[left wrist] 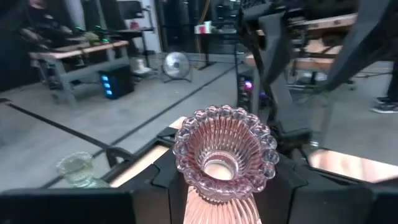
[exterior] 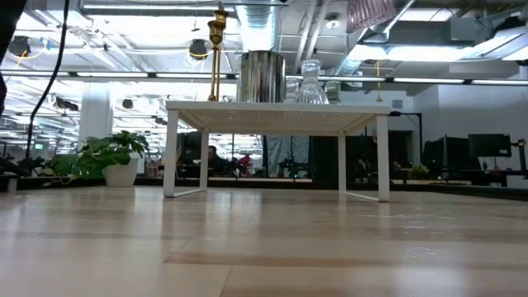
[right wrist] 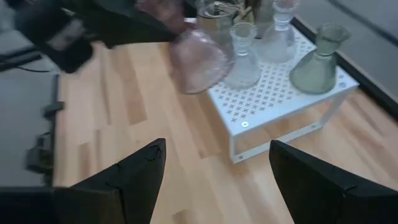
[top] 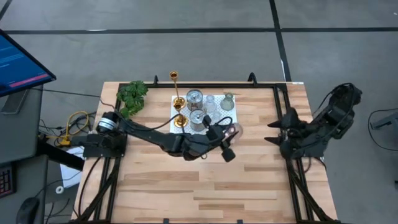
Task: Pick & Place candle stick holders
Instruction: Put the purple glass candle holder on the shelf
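While the right end effector (right wrist: 214,171) waits apart, the left end effector (top: 227,142), clamped on the pinkish holder (left wrist: 222,154), seems mid-carry, needing gentle placement beside the stand (top: 222,115).

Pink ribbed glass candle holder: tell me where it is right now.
The pink ribbed glass candle holder is held in the left gripper, lifted above the wooden table beside the white perforated stand, near the green glass holder.
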`<state>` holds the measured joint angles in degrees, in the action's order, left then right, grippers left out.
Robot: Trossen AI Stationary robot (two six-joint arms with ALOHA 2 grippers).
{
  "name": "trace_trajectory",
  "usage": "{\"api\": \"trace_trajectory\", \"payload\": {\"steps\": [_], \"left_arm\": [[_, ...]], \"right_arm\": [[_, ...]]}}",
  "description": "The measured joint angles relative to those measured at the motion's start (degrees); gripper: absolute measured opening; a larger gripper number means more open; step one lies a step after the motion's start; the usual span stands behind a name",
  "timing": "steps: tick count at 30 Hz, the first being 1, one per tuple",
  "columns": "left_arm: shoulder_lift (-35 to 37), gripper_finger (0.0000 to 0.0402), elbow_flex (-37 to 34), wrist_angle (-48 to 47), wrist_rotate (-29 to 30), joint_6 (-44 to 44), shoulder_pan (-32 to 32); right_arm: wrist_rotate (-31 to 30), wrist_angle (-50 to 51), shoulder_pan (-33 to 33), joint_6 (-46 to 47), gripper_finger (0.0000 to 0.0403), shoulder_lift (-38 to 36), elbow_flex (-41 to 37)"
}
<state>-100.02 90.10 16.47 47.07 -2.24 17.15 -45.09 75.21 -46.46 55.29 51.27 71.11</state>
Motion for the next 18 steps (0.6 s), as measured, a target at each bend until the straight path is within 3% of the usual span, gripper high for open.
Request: {"api": "trace_trajectory", "payload": {"steps": [9,18], "left_arm": [[-7.94,0.0134,5.13,0.05,1.4,-0.08,0.15],[-13.44,0.014,7.48,1.18,8.36,1.17,0.12]], "right_arm": [[0.01,1.08,-4.22,0.92,0.0275,-0.87,0.0],[0.14,1.1,-6.69,1.18,0.0275,-0.51,0.0]]}}
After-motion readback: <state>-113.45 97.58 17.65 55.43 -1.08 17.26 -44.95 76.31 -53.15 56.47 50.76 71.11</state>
